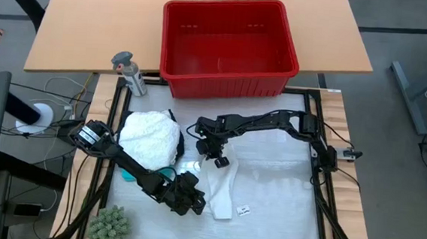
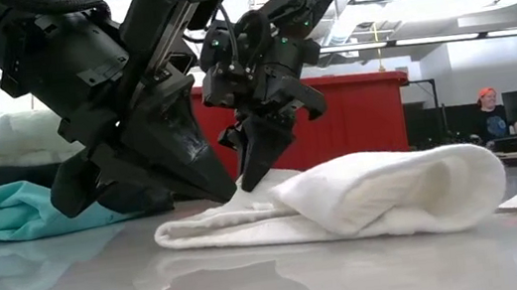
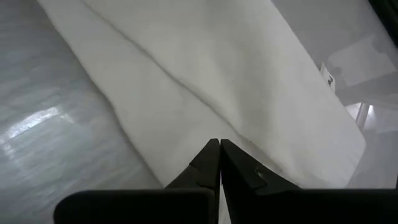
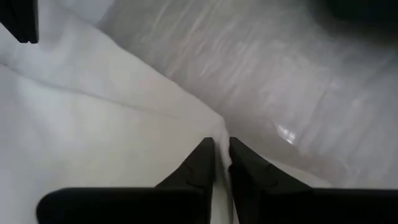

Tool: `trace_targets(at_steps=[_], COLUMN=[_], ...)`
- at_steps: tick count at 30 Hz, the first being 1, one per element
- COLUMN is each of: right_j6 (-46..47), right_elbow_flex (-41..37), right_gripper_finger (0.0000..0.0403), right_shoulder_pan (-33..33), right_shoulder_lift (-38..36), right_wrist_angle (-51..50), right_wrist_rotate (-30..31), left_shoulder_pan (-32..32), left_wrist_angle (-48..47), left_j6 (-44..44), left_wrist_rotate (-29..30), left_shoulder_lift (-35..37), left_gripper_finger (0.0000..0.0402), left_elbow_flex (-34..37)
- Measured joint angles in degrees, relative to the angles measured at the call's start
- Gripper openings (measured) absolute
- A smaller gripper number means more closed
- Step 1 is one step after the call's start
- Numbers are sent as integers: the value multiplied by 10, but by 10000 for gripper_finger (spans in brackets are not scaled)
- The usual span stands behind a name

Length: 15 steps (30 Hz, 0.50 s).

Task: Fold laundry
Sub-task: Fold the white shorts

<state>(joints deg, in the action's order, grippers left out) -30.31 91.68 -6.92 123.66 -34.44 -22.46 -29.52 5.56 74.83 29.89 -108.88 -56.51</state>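
Note:
A long white cloth (image 1: pixel 222 189) lies folded on the table's middle, its rounded fold (image 2: pixel 424 188) showing in the low view. My right gripper (image 1: pixel 218 160) is shut on its far end. My left gripper (image 1: pixel 196 203) is shut, with its tips down on the cloth by its left long edge, near the near end. A fluffy white pile (image 1: pixel 150 138) rests on the table to the left. A teal garment (image 1: pixel 128 175) lies partly under that pile. My right gripper pinches a raised edge of the white cloth's far end (image 4: pixel 219 127) between its two fingers. It comes slanting down from the far right. The cloth peaks up at the fingers (image 2: pixel 249 188), and the rest lies on the table. My left gripper's shut fingertips (image 3: pixel 211 152) rest on the cloth's top (image 3: pixel 205 124) beside its left long edge, slanting down from the left. Whether any cloth is caught between them I cannot tell.
A red basket (image 1: pixel 227 37) stands beyond the mat's far edge. A grey bottle (image 1: pixel 130 74) is at the far left and a green fuzzy plant (image 1: pixel 108 225) at the near left. A small paper tag (image 1: pixel 243 210) lies right of the cloth. A person (image 2: pixel 487 110) sits far behind.

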Motion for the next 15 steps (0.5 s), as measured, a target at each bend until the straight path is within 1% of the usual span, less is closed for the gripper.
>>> trace_targets(at_steps=[8, 15], right_j6=[0, -2], right_elbow_flex=[0, 0], right_gripper_finger=[97, 130], right_shoulder_pan=[0, 0], right_shoulder_lift=[0, 0], right_wrist_angle=[1, 2], right_wrist_rotate=[-1, 0], left_shoulder_pan=[0, 0], left_wrist_angle=[0, 0], left_j6=[-2, -4], left_wrist_rotate=[1, 2], left_shoulder_lift=[0, 0], left_gripper_finger=[0, 0], left_elbow_flex=[0, 0])
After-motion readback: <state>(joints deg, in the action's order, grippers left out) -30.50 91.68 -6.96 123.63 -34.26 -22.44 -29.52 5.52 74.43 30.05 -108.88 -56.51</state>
